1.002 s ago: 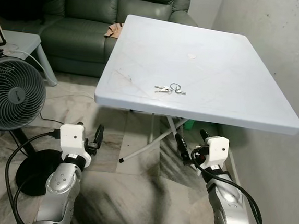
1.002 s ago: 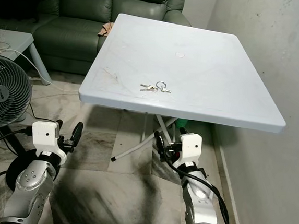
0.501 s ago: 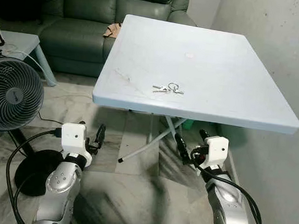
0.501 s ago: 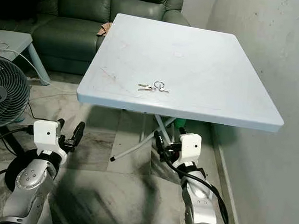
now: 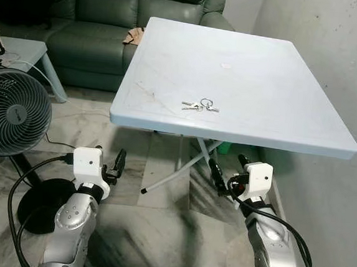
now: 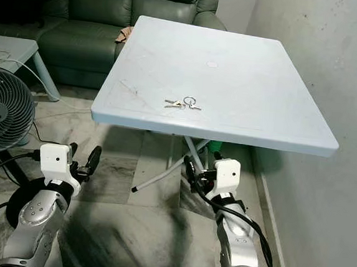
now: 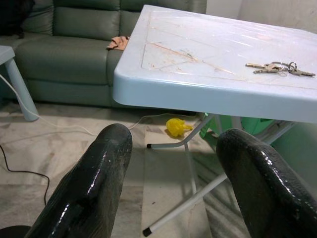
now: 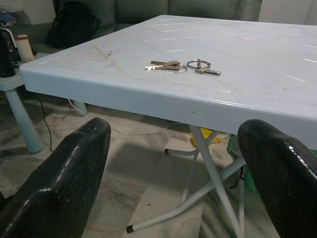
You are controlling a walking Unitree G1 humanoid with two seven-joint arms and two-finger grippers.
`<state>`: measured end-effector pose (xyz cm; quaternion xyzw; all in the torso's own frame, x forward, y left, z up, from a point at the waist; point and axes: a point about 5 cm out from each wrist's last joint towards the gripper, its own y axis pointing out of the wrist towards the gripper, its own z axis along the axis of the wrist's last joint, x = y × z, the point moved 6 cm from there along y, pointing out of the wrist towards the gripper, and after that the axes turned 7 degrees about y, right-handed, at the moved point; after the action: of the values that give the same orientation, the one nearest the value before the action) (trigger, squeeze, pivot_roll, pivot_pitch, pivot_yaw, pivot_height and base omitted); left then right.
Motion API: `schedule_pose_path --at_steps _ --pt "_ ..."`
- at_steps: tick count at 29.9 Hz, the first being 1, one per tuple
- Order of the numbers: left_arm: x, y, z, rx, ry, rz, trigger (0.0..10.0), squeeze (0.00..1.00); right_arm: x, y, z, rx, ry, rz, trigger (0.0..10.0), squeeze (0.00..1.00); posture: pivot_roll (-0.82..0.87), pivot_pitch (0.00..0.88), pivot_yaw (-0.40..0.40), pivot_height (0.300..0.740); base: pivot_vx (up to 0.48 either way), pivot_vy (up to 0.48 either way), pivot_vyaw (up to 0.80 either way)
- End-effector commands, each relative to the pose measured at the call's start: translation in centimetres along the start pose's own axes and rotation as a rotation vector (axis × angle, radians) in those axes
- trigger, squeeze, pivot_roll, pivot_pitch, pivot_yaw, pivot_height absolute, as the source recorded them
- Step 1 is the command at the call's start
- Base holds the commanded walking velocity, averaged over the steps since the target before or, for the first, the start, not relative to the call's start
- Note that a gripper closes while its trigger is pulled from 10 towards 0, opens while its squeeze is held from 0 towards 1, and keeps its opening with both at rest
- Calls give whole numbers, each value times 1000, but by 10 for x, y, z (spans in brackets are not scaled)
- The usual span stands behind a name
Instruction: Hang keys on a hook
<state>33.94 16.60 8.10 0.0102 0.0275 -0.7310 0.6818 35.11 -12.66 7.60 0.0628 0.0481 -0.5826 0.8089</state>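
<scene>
The keys (image 5: 200, 105) lie flat on the pale blue bench (image 5: 283, 80), a little above the middle of the frame in the left eye view and near the bench's front edge. They are a small bunch: a round ring toward the right with two or three metal keys spread beside it. They look light, hard and thin, likely to slide on the smooth plastic top rather than lift cleanly. The ring stands out as the best place to take hold, though how far it rises off the surface is hard to judge.

The left hand (image 5: 108, 162) sits at lower left and the right hand (image 5: 226, 170) at lower right, both below the bench edge, fingers spread wide and holding nothing.
</scene>
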Motion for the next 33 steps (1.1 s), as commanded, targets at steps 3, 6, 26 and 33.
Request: schedule_pose_path --at_steps 3,6,26,33 --pt "1 2 5 11 5 -11 10000 0 -1 1 3 7 -1 7 10000 0 -68 46 -43 740 273 0 0" --pt "1 2 5 10 3 -13 10000 0 -1 1 3 7 -1 7 10000 0 -67 47 -44 740 300 0 0" --pt "3 3 6 16 4 -21 10000 0 -2 2 3 6 -2 15 10000 0 -66 32 -46 740 324 0 0" --pt "6 4 6 19 -6 -24 10000 0 -2 2 2 1 -7 23 10000 0 -66 26 -52 740 320 0 0"
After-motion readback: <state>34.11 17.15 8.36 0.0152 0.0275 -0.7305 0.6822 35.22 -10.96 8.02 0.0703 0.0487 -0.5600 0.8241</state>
